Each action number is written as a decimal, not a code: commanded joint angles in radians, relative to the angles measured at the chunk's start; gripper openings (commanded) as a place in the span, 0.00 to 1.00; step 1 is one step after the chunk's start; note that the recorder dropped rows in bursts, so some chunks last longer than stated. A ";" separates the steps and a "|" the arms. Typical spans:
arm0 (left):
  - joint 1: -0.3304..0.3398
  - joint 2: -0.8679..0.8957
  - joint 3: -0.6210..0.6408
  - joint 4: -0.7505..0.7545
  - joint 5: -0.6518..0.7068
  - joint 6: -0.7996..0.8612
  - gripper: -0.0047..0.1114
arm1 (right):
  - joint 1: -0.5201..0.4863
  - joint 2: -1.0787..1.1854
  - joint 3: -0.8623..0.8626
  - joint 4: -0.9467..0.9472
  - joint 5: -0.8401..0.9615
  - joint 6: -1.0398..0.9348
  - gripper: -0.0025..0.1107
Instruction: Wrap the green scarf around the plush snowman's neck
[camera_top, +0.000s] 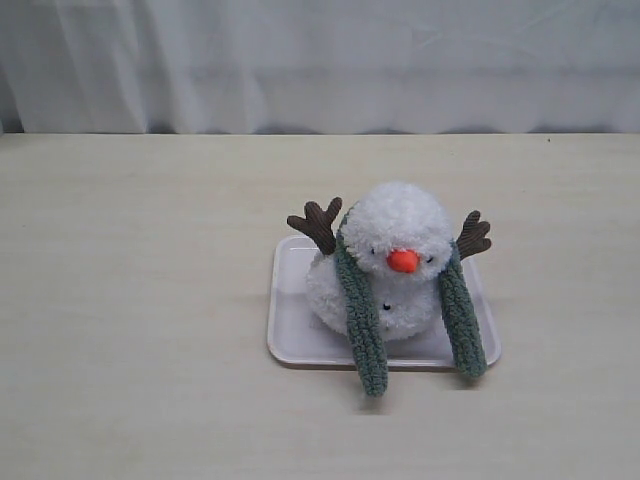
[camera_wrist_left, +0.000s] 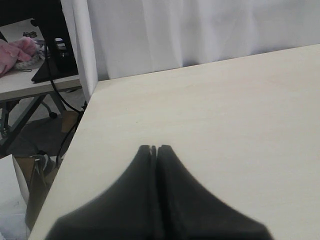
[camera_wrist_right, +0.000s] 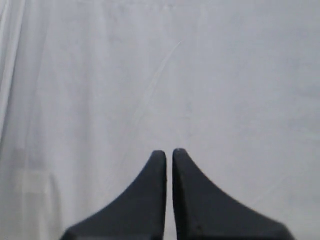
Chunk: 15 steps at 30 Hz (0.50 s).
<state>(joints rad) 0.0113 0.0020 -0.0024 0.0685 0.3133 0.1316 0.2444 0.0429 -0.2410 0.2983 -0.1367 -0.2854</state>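
Fluffy white snowman (camera_top: 400, 270) on a flat tray (camera_top: 290, 345), scarf (camera_top: 362, 310) draped over it
Outside camera: you see the fuzzy grey-green knit strip looped behind the round head, both ends hanging down the front over the tray's rim. Left wrist camera: your left gripper (camera_wrist_left: 154, 148) is pressed shut, empty, above the pale tabletop (camera_wrist_left: 225, 100). Right wrist camera: your right gripper (camera_wrist_right: 169, 151) is closed to a slit, holding nothing, facing white curtain (camera_wrist_right: 200, 75)

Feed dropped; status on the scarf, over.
Left end effector and right end effector shut, empty. Fuzzy grey-green knit scarf draped behind neck of fluffy white plush snowman, ends hanging uncrossed in front. Nothing blocking.
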 joint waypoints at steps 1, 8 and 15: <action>0.002 -0.002 0.002 -0.001 -0.005 -0.006 0.04 | -0.122 -0.043 0.044 -0.137 -0.019 0.171 0.06; 0.002 -0.002 0.002 -0.001 -0.005 -0.006 0.04 | -0.221 -0.043 0.115 -0.261 -0.015 0.403 0.06; 0.002 -0.002 0.002 -0.001 -0.005 -0.006 0.04 | -0.240 -0.043 0.241 -0.356 -0.064 0.401 0.06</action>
<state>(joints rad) 0.0113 0.0020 -0.0024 0.0685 0.3133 0.1316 0.0129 0.0051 -0.0367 -0.0075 -0.1641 0.1089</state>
